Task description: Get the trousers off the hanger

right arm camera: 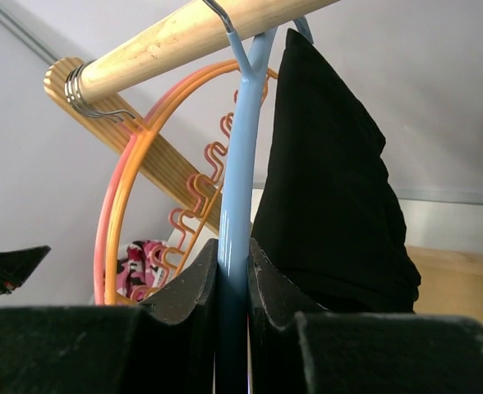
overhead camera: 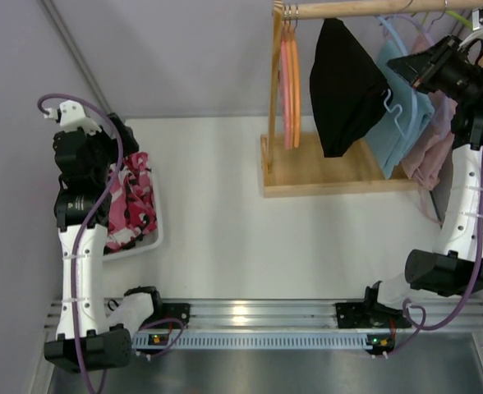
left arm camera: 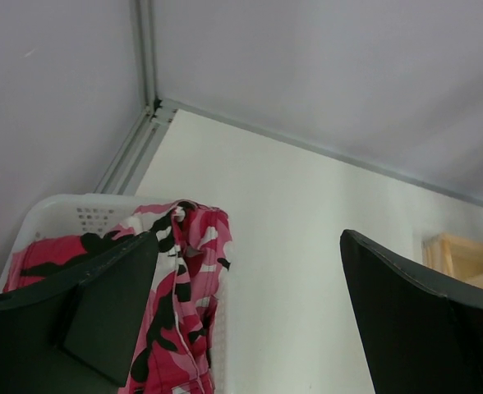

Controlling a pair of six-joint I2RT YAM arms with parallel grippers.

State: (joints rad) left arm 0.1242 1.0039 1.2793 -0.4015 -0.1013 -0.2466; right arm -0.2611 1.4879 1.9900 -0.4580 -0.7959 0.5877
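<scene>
The black trousers (overhead camera: 344, 86) hang over a blue hanger (overhead camera: 393, 33) on the wooden rail (overhead camera: 365, 8) at the back right. My right gripper (overhead camera: 407, 67) is shut on that blue hanger's arm (right arm camera: 246, 148), fingers (right arm camera: 194, 283) clamped on either side, with the black trousers (right arm camera: 332, 180) just right of them. The pink, white and black camouflage trousers (overhead camera: 132, 201) lie in a white basket (overhead camera: 147, 242) at the left. My left gripper (overhead camera: 125, 146) is open and empty above the basket's far end; the camouflage trousers (left arm camera: 176, 295) show beside its left finger.
Empty orange and pink hangers (overhead camera: 291, 74) hang at the rail's left end. A light blue garment (overhead camera: 406, 123) and a pale pink one (overhead camera: 434, 148) hang behind the black trousers. The rack's wooden base (overhead camera: 307, 172) sits on the white table.
</scene>
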